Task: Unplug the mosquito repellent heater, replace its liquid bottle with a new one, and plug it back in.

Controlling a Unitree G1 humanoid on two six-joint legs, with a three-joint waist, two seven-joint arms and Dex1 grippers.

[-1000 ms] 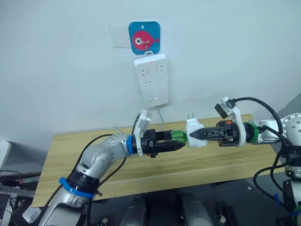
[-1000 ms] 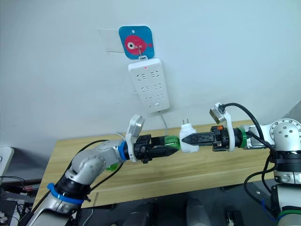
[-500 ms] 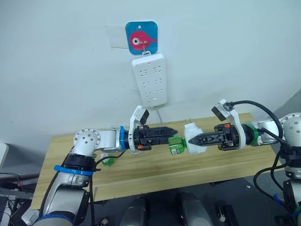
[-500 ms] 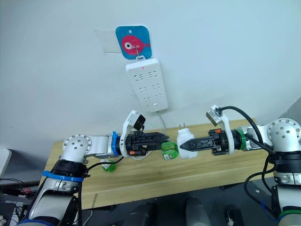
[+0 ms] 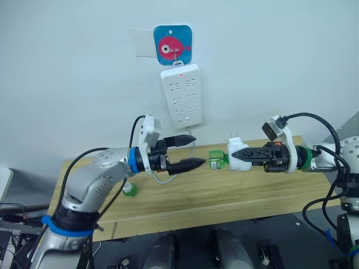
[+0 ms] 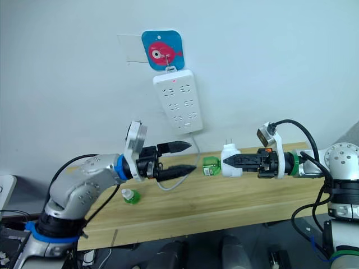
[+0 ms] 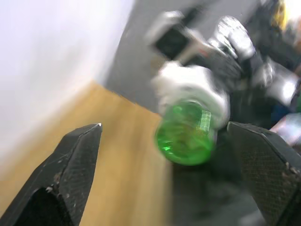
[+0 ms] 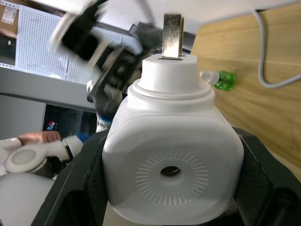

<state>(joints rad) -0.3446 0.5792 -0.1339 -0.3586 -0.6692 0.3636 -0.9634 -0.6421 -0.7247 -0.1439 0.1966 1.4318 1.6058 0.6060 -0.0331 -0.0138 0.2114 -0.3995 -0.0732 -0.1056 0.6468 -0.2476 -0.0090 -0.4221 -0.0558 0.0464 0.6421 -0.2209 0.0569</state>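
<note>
While you look past both arms, the wooden table (image 5: 252, 196) runs beneath them, its near edge cut off by the robot's body. Above your left claw (image 5: 189, 150) hangs the white power strip (image 5: 181, 96) under a blue fish hook plate (image 5: 173, 43). That claw is released, fingers spread and gripping nothing, well apart from the heater. Your right claw (image 5: 235, 156) is clenched on the mosquito repellent heater (image 5: 239, 155), held above the table between the two claws, prongs up. A green liquid bottle (image 5: 217, 159) sticks out of the heater toward the left claw; its joint is hard to make out. Below the left arm, a second small green bottle (image 6: 130, 196) stands on the table.
</note>
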